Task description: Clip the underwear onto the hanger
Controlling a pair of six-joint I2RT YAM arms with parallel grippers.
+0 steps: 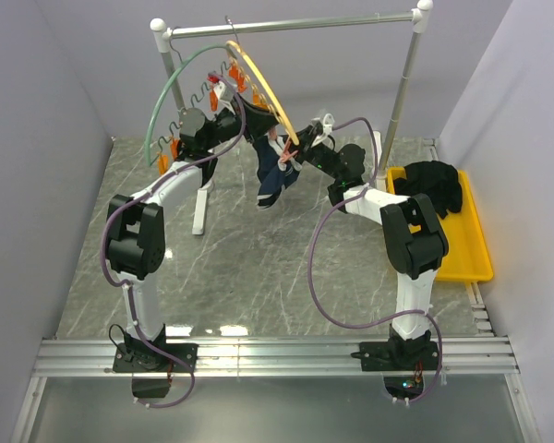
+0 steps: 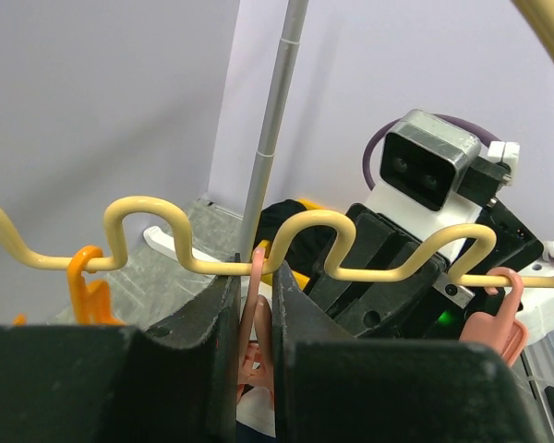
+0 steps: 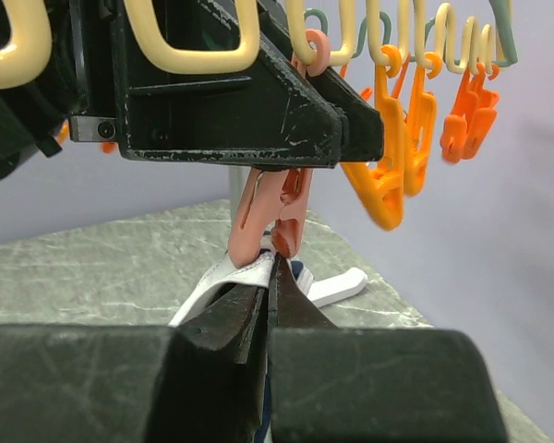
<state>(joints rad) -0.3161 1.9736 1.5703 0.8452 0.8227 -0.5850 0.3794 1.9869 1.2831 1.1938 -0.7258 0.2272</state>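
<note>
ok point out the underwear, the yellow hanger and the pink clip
underwear (image 1: 270, 186), top external view, navy front panel
yellow hanger (image 2: 379, 274), left wrist view, wavy lower rail
pink clip (image 3: 249, 217), right wrist view, its left leg

The tabletop (image 1: 258, 277) is a grey slab veined like marble, with bright reflections (image 1: 231, 329) of overhead light near its 6 o'clock edge. Plain pale walls box it in: a left wall (image 1: 37, 138) at 9 o'clock, a back wall (image 1: 351, 83) at 12 o'clock and a right wall (image 1: 535, 111) at 3 o'clock. A metal clothes rack (image 1: 295, 25) stands toward 12 o'clock. Its horizontal bar ends in white knobs, and its uprights slant down to the tabletop. One white foot (image 1: 200, 208) shows at about 10 o'clock. Ribbed aluminium rails (image 1: 277, 355) run along the 6 o'clock edge.
</note>
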